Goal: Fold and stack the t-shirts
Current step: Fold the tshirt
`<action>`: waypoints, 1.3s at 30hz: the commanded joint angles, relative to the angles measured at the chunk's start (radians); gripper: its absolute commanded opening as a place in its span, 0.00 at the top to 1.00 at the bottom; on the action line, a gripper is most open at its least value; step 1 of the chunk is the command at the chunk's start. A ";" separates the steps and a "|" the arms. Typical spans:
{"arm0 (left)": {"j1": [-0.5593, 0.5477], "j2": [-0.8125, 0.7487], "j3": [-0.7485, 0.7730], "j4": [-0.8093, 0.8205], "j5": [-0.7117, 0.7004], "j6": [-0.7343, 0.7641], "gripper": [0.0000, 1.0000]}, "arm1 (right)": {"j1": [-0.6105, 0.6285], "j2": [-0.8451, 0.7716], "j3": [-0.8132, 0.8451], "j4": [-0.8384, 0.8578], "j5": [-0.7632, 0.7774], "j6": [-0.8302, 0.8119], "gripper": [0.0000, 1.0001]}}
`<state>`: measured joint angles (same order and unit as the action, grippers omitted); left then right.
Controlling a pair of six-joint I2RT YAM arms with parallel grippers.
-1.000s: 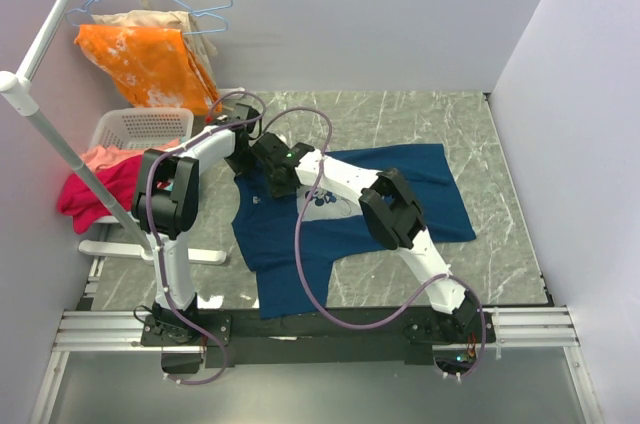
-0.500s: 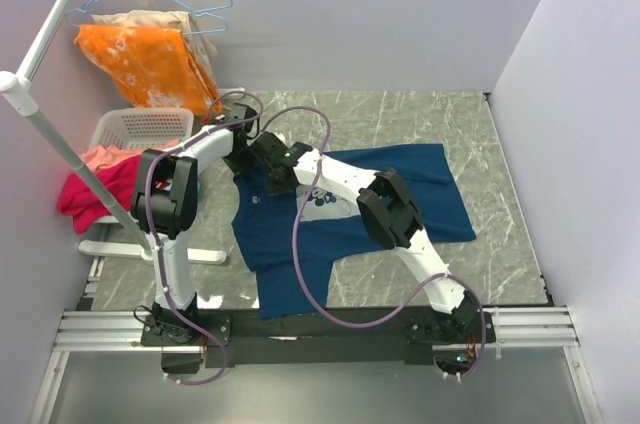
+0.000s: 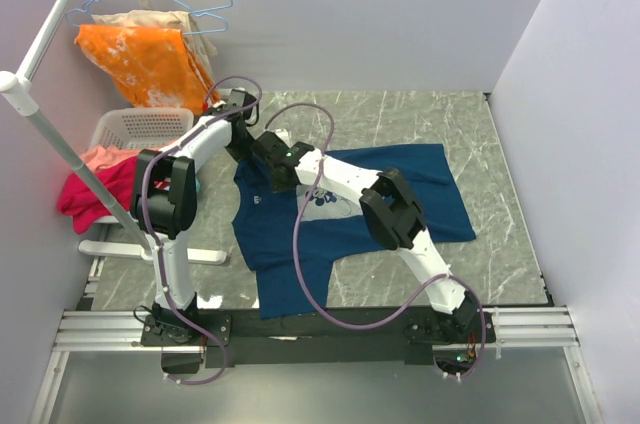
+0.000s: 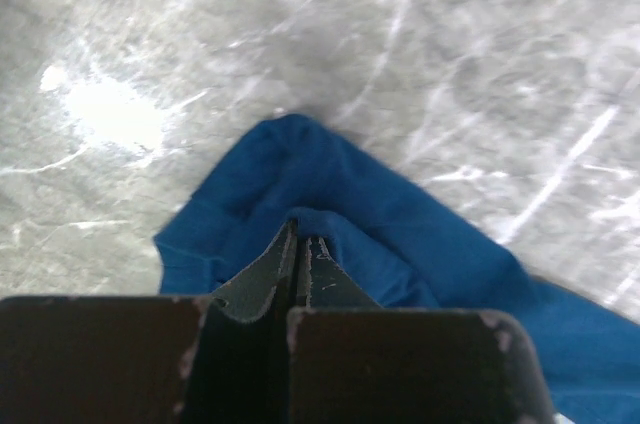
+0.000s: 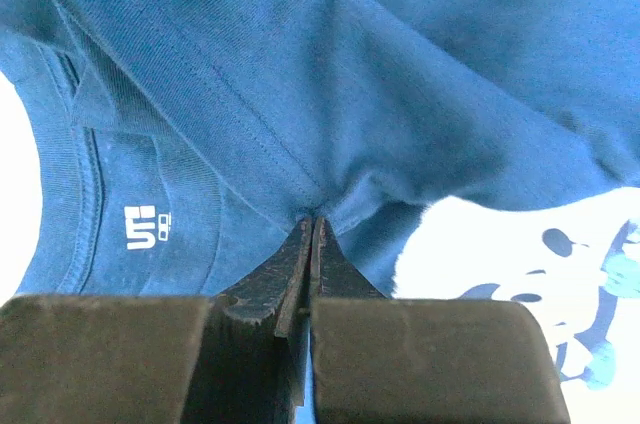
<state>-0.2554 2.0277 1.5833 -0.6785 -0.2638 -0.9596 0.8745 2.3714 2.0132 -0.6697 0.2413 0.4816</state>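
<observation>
My right hand (image 5: pixel 312 226) just clamped the tee (image 3: pixel 440 179) near its collar, left hand (image 4: pixel 297 232) already clenched on its edge; tee lay spread on the bench (image 3: pixel 430 119), so both grips looked set for folding.

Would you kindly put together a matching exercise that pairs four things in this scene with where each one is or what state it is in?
Things:
1. navy t-shirt
2. orange cloth
3. white basket
4. right gripper

Places or states:
A. hanging from the rack
B. shut on a pinch of blue fabric
C. lying on the marble table
D. standing just below the hanging cloth, far left

Pairs: 1-C, 2-A, 3-D, 4-B.
</observation>
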 commanded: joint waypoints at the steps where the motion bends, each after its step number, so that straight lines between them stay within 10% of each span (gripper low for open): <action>1: 0.005 -0.030 0.069 -0.023 0.006 0.002 0.99 | 0.000 -0.115 -0.005 0.018 0.095 0.011 1.00; 14: 0.002 -0.155 0.084 -0.084 0.026 0.012 0.99 | 0.001 -0.231 -0.071 0.022 0.184 0.066 1.00; 39: -0.212 -0.426 -0.414 -0.151 0.090 -0.122 0.99 | 0.004 -0.388 -0.321 -0.153 -0.002 0.248 1.00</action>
<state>-0.4477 1.6310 1.1954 -0.8238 -0.1722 -1.0290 0.8745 2.0617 1.7329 -0.7807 0.2790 0.6758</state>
